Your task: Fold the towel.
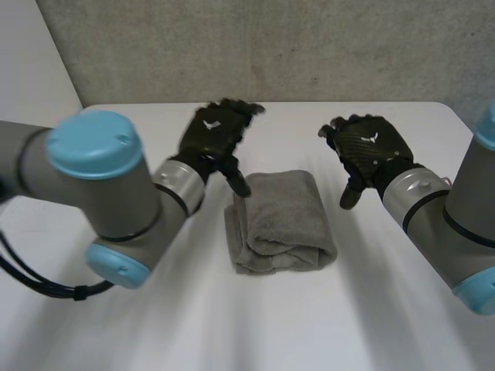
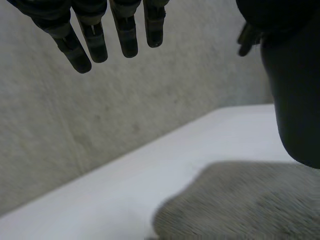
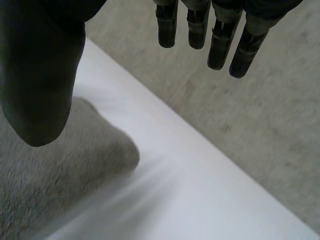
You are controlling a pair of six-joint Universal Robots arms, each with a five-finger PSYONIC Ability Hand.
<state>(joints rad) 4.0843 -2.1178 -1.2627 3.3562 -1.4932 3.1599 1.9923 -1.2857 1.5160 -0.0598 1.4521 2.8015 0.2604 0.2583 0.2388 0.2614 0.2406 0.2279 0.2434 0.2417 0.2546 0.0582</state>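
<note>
Progress: grey towel [image 1: 282,220] lay as a compact folded bundle at frame centre on the white table [image 1: 155,325]; folding judged essentially done | left hand [image 1: 215,133] by its upper-left corner, fingers relaxed, empty | right hand [image 1: 370,148] upper right, clear of it, fingers slack, empty

I am looking down from the head camera, which is sitting behind and between the arms [image 1: 93,178] and facing the wall [image 1: 271,46] across the table [image 1: 155,332]; the towel [image 1: 282,220] is lying mid-view, left hand [image 1: 213,135] at its eleven o'clock, right hand [image 1: 371,151] at two. Each wrist camera is peering close along its own palm toward that wall, catching towel, table and wall, which all three views are sharing.
</note>
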